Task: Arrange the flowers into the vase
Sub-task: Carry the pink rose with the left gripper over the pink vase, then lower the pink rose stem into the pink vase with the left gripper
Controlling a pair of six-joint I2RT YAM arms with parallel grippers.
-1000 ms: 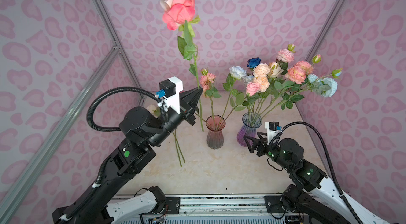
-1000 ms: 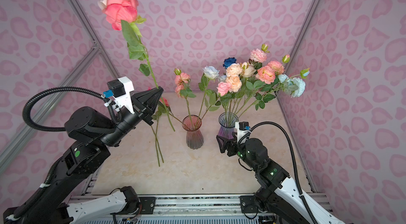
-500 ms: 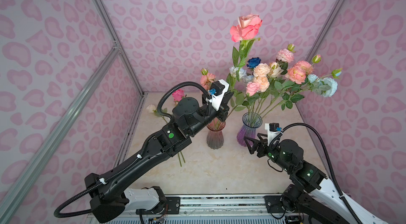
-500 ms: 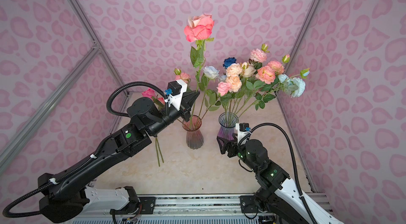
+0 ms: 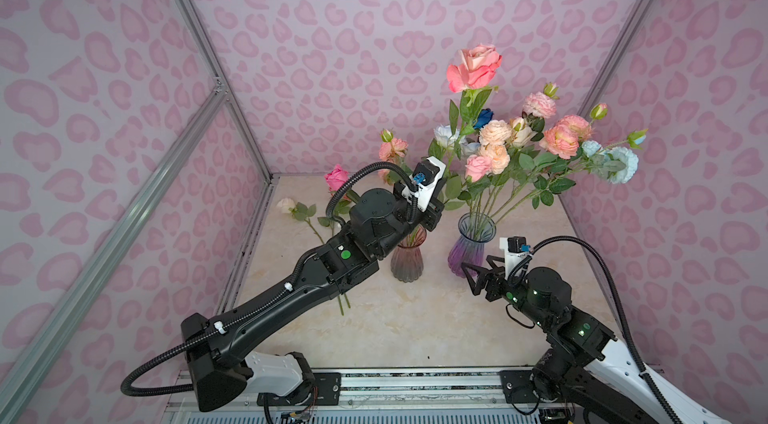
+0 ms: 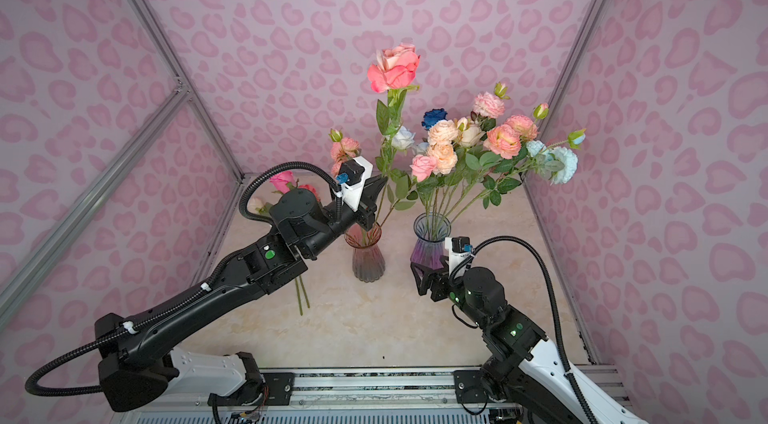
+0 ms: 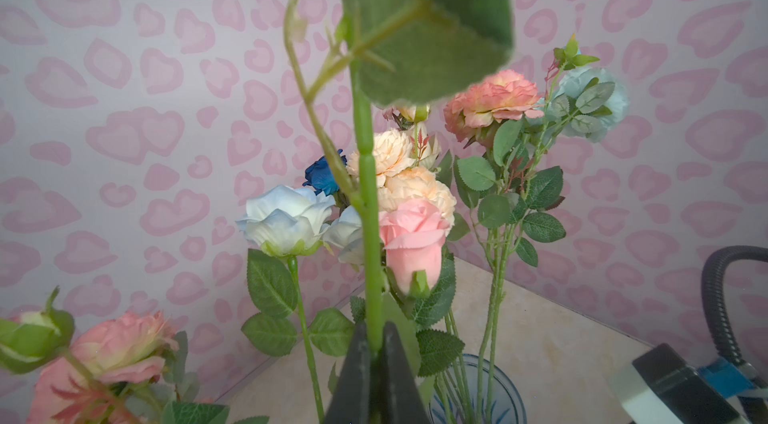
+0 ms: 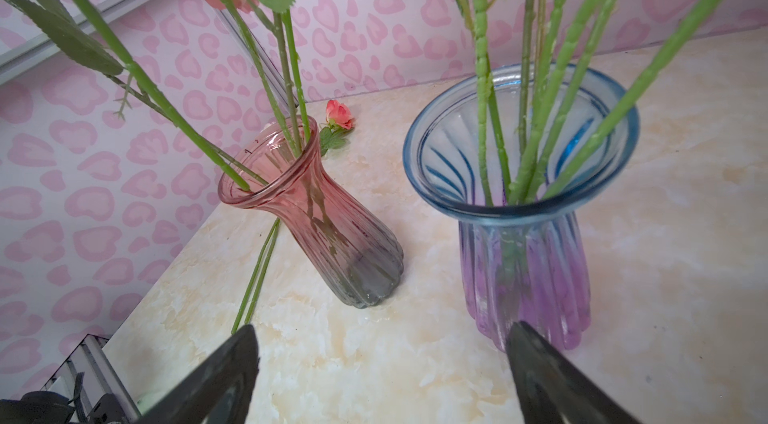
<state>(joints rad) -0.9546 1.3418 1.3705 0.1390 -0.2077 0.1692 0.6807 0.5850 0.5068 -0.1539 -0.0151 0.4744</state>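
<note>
Placing a tall pink rose [image 6: 395, 68] in the pink vase [image 6: 365, 255]; most flowers arranged, a few remain.
At centre frame in both top views, the left gripper [image 6: 376, 190], clamped narrow on the tall pink rose's stem, holds it upright over the pink vase. Just right, the purple vase [image 6: 430, 243] carries a full bunch. The right gripper [image 6: 422, 278], jaws wide and empty, sits lower right. A few loose roses [image 6: 282, 181] lie on the table [image 6: 374, 318] at centre left, likely left to place.

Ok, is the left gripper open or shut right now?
Shut. In the left wrist view the left gripper has its jaws pinched on the stem of the tall pink rose.
</note>
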